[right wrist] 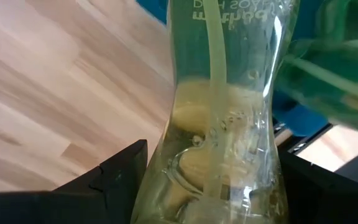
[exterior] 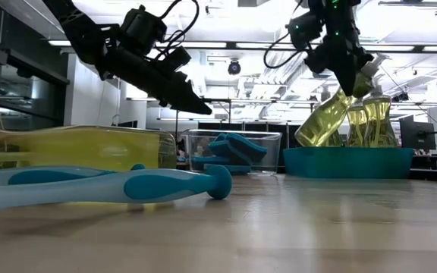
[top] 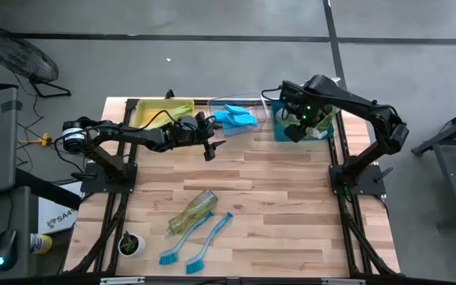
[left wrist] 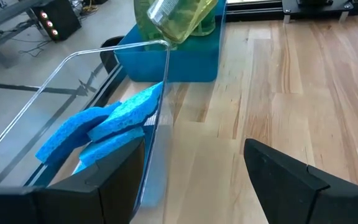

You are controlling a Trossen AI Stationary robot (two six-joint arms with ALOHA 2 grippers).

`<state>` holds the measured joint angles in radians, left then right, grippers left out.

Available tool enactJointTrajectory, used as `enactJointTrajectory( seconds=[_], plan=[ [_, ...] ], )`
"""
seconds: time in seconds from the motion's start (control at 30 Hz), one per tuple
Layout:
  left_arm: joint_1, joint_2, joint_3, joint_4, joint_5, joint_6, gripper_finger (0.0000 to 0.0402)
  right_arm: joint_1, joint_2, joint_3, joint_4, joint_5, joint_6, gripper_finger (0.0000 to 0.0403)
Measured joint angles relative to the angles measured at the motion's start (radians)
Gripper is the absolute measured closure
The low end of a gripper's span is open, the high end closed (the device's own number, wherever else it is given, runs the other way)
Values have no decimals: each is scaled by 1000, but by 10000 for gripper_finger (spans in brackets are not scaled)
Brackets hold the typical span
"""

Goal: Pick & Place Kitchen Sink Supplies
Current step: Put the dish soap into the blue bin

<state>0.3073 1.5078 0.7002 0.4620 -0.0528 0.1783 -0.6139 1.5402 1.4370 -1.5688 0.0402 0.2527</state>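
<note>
Where the right wrist view fills with a soap bottle (right wrist: 219,124), the right gripper (right wrist: 210,186) has its fingers clamped on that bottle's sides, though the pump top is cut off and the teal bin (right wrist: 303,115) behind it shows only as blurred patches. The low view gives what that view cannot: the held bottle (exterior: 326,117) hangs tilted below the gripper, over the bin (exterior: 347,161), with two more bottles (exterior: 370,120) standing upright in the bin just beyond it. From above, the bottle is mostly hidden under the arm.

The left gripper (top: 210,145) hovers empty, its fingers (left wrist: 291,180) apart. Just ahead of it lies the clear bin (left wrist: 73,81) with sponges (left wrist: 104,127) piled inside; how many cannot be told. Beyond that the teal bin and the bottom of the tilted bottle show, cut off at the edge.

Well behind both grippers, toward the table's near edge, lie another bottle (top: 192,211) and two brushes (top: 200,241) side by side, all on their sides. The low view shows them only in part. A potted plant (top: 131,244) appears in the high view alone, as does the yellow bin (top: 158,112) beside the left arm.
</note>
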Motion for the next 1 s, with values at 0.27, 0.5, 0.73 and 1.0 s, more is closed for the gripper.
enactJointTrajectory(
  seconds=[0.27,0.5,0.73,1.0],
  plan=[
    [0,0,0,-1,0,0,133,-53,0,-14,-1,-69,20,138],
    [0,0,0,-26,0,-1,133,-97,0,-14,-2,-104,41,137],
    [0,0,0,-24,0,-3,133,-128,0,-14,-2,-155,90,137],
    [0,0,0,-16,27,-24,133,-163,0,-14,-2,-298,141,137]
  ],
)
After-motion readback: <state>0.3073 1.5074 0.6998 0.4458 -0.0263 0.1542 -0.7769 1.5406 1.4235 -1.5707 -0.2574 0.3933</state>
